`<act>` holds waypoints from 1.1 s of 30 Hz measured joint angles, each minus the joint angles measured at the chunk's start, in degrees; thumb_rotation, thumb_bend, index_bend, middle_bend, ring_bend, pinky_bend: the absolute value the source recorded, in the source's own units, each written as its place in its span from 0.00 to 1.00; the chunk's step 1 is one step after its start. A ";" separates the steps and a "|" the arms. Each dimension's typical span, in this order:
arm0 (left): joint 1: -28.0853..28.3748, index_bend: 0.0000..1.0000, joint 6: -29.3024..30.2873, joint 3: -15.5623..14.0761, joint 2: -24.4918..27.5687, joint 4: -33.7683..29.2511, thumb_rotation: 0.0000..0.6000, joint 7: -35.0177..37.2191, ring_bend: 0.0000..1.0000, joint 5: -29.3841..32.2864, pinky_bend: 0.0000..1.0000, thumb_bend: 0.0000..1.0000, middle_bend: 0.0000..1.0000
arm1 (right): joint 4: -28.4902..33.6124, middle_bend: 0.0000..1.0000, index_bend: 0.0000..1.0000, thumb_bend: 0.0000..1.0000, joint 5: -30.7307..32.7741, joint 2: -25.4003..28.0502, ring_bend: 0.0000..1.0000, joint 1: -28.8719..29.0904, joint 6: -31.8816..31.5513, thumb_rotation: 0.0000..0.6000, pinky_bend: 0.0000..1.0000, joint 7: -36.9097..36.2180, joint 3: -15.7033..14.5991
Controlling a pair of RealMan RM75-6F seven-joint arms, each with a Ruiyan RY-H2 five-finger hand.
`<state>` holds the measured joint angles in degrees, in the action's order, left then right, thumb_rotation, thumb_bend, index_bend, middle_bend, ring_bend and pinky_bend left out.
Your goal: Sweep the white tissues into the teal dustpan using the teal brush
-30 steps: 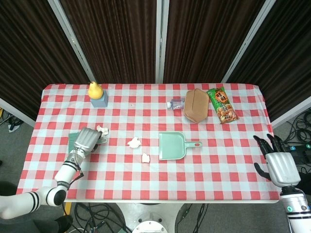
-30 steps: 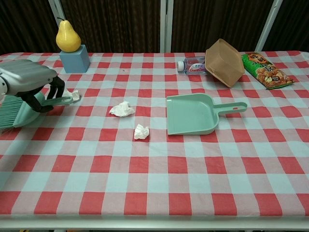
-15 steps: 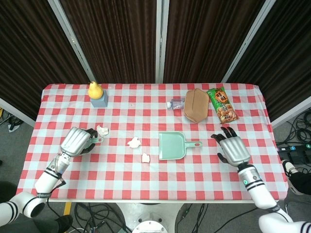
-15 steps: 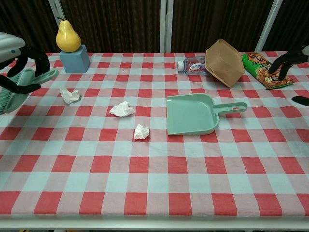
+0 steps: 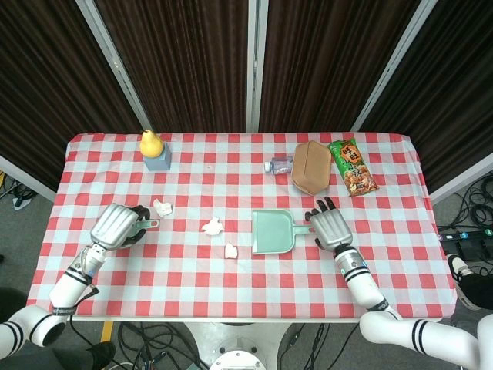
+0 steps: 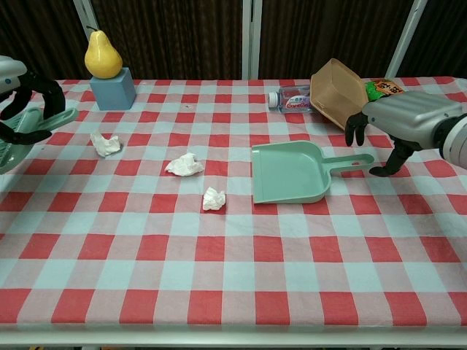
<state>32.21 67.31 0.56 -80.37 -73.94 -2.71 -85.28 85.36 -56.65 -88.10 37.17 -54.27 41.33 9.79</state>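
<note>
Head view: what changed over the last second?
The right hand swept in from the table's right edge to the dustpan handle, not yet grasping. The left hand, gripping the brush, drew back left. Tissues and dustpan stayed put.

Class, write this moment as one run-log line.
left hand: holds teal brush | right hand: open, over dustpan handle | tissues: three, unswept

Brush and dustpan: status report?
Left hand holds teal brush. Right hand open over dustpan handle. Three tissues unswept.
</note>
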 measured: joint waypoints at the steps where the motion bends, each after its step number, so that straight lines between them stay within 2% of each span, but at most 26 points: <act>1: 0.04 0.51 -0.16 0.10 -0.02 0.12 1.00 0.09 0.73 -0.03 0.92 0.43 0.55 | -0.28 0.35 0.37 0.13 0.50 -0.60 0.13 0.38 -0.13 1.00 0.10 0.52 -0.13; 5: 0.08 0.51 -0.43 0.37 -0.20 0.45 1.00 0.37 0.73 -0.21 0.92 0.43 0.55 | -1.65 0.35 0.38 0.15 2.30 -2.44 0.13 1.90 -0.73 1.00 0.10 2.46 -0.46; 10: -0.11 0.50 -0.45 0.52 -0.35 0.81 1.00 0.48 0.73 -0.49 0.92 0.43 0.55 | -3.10 0.37 0.40 0.23 4.34 -4.02 0.16 3.37 -0.92 1.00 0.10 3.91 -0.48; 23: -0.67 0.50 -0.91 0.58 -0.45 1.81 1.00 1.55 0.73 -0.82 0.92 0.43 0.54 | -5.27 0.42 0.44 0.24 6.93 -6.32 0.19 5.56 -1.44 1.00 0.11 5.48 -1.64; 33: -0.30 0.50 -1.47 1.15 -0.50 3.07 1.00 2.68 0.73 -0.99 0.92 0.43 0.54 | -6.53 0.54 0.61 0.34 7.27 -7.47 0.30 7.07 -1.95 1.00 0.14 5.42 -1.42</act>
<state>31.91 65.84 1.70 -80.87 -70.87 -0.03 -86.27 78.83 -49.38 -95.58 44.24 -56.21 46.75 8.37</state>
